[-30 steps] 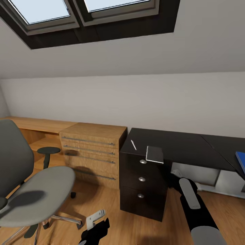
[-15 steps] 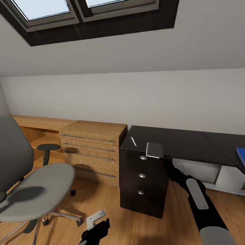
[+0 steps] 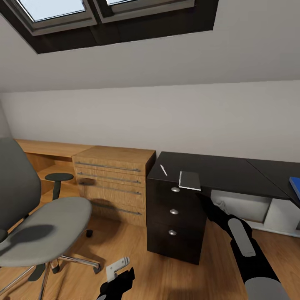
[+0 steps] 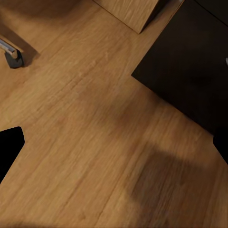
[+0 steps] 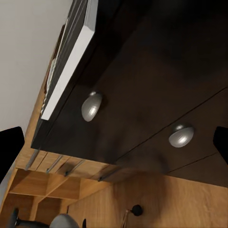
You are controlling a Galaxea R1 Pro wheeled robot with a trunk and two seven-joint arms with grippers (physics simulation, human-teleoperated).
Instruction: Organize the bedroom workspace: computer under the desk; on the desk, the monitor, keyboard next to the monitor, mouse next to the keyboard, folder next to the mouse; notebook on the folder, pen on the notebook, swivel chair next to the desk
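Moved: your right arm [image 3: 239,237] reached up toward the notebook [image 3: 189,181] since a second ago.
Notebook: overhangs tabletop [image 3: 225,173] edge, pen [image 3: 163,170] beside it.
Pincers: can't tell either's state.

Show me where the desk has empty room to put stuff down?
The black desk top is bare from the notebook across to the blue folder at its right edge. The near left corner is crowded: the pen and notebook lie there, the notebook overhanging the edge.

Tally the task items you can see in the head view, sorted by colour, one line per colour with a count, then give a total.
Black: 1, the desk
Grey: 2, the swivel chair and the notebook
Blue: 1, the folder at the picture's right edge
White-silver: 1, the pen
Total: 5
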